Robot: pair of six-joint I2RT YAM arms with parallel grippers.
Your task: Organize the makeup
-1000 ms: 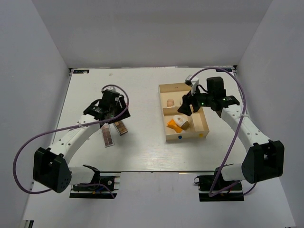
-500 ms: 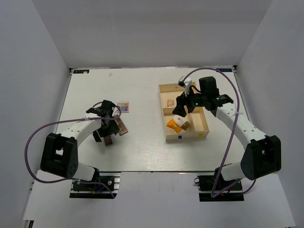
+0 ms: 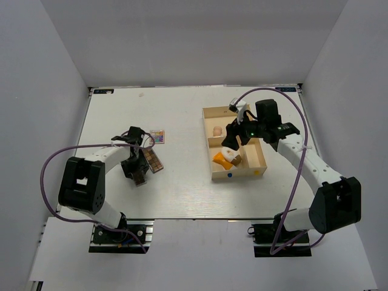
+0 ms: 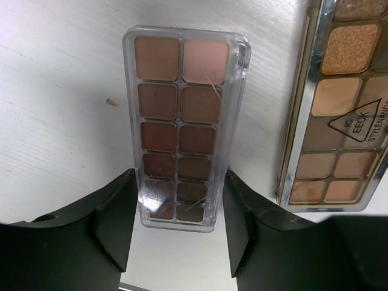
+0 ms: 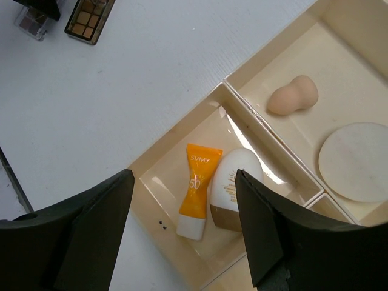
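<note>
My left gripper (image 4: pixel 180 182) has closed on the near end of a clear-cased brown palette (image 4: pixel 182 121) lying flat on the table; the fingers grip it. A second, gold-framed brown palette (image 4: pixel 339 109) lies just to its right. In the top view the left gripper (image 3: pixel 133 168) partly covers these palettes (image 3: pixel 155 160), and the small square colourful palette (image 3: pixel 157 136) lies just beyond. My right gripper (image 5: pixel 183 176) is open and empty above the cream box (image 5: pixel 176 133). The box holds an orange tube (image 5: pixel 197 185), a white egg-shaped item (image 5: pixel 233 188), one peach sponge (image 5: pixel 294 97) and a round cream disc (image 5: pixel 357 160).
The cream three-compartment box (image 3: pixel 262 159) stands right of centre on the white table. Grey walls close in the table on the left, right and far sides. Purple cables loop beside both arms.
My left gripper has moved from beside the colourful palette towards the near edge and come down over the clear-cased brown palette. The right gripper has shifted slightly left over the box.
</note>
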